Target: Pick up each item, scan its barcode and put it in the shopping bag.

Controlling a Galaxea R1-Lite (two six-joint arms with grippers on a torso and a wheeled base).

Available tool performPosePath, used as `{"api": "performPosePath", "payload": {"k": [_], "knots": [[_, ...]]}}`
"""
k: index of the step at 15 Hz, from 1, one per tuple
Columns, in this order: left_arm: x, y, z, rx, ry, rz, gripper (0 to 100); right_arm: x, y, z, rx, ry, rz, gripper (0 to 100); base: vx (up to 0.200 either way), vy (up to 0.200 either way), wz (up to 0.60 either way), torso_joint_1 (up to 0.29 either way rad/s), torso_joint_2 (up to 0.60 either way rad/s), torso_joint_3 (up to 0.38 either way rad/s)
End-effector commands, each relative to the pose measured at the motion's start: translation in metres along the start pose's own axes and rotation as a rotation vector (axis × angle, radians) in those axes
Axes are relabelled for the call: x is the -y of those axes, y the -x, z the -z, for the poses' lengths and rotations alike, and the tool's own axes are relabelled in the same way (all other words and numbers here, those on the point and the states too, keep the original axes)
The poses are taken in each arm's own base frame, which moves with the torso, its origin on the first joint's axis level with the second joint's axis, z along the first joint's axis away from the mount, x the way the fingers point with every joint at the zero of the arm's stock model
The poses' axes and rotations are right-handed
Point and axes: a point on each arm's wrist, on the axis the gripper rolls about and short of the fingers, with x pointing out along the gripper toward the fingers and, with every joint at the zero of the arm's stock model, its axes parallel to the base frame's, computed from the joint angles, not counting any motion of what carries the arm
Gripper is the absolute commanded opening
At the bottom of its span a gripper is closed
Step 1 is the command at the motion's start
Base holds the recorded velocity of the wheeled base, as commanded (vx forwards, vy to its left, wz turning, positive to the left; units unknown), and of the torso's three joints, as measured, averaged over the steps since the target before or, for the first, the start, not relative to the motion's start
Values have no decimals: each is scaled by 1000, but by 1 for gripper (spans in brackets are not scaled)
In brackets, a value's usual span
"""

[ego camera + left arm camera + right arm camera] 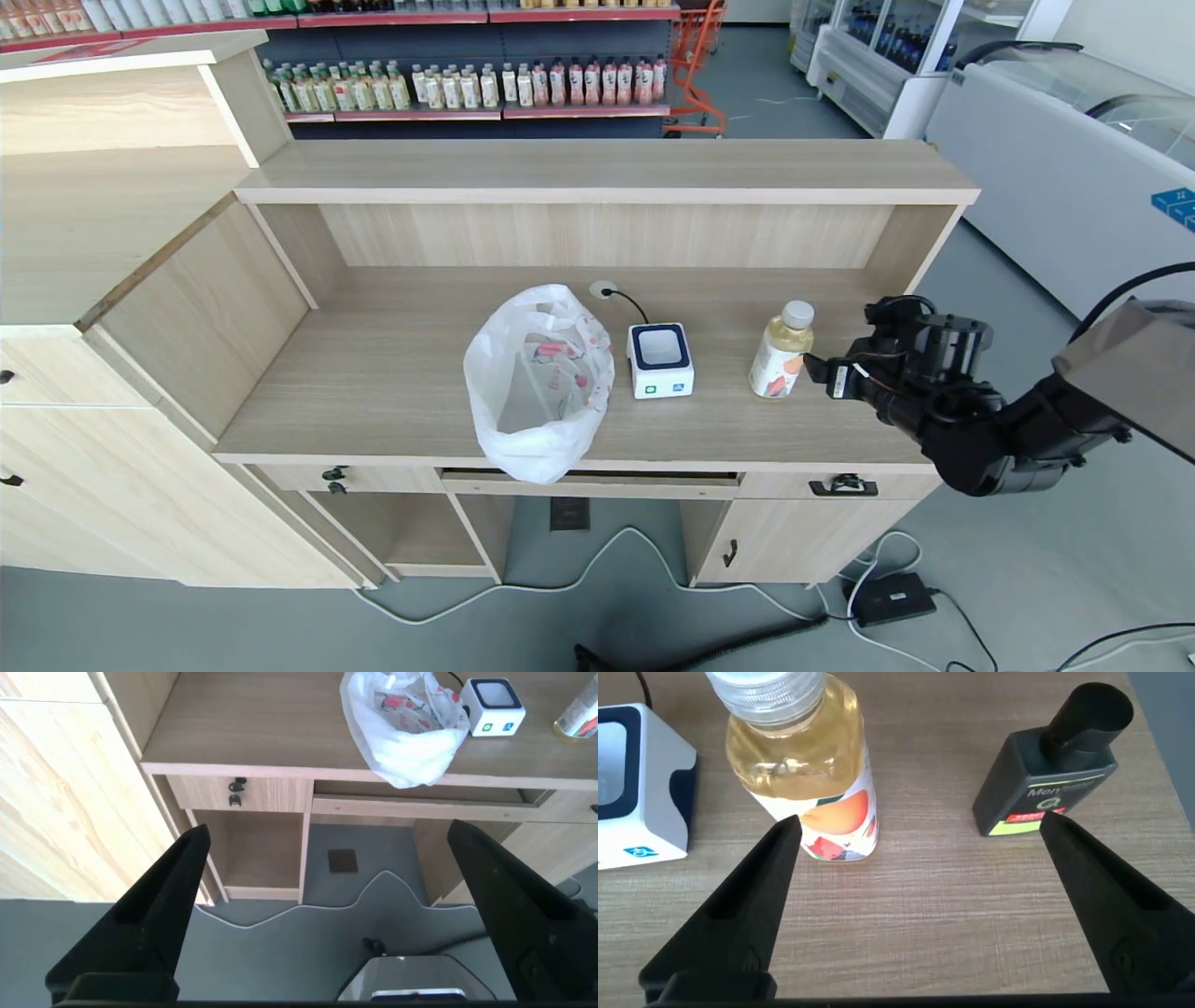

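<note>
A clear bottle of yellow drink with a white cap stands upright on the wooden counter, right of the white barcode scanner. The white plastic shopping bag sits open left of the scanner, with some packets inside. My right gripper is open just right of the drink bottle, at its height. In the right wrist view the drink bottle and a black bottle stand ahead of the spread fingers. My left gripper hangs open above counter level, over the floor in front of the counter.
The counter has a raised back wall and side walls. The scanner's cable runs to a hole at the back. A drawer under the front edge is slightly ajar. Cables and a power brick lie on the floor.
</note>
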Motion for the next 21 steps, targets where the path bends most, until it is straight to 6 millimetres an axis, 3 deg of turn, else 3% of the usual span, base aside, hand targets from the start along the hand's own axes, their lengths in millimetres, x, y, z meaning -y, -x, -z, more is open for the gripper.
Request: {"api": "performPosePath", "payload": {"k": [1,10,18,21], "knots": [[0,0,0,0,0,0,100,-6,-10,3,10,0,-9,100,0,0,0,0,0,0],[0,0,0,0,0,1,100,-21,-36,13,36,-3,-46,100,0,0,0,0,0,0],[0,0,0,0,0,0,100,-57,-59,28,59,2,-131,100,0,0,0,0,0,0],[0,0,0,0,0,0,100,-66,-76,29,95,-10,-134,100,0,0,0,0,0,0]]}}
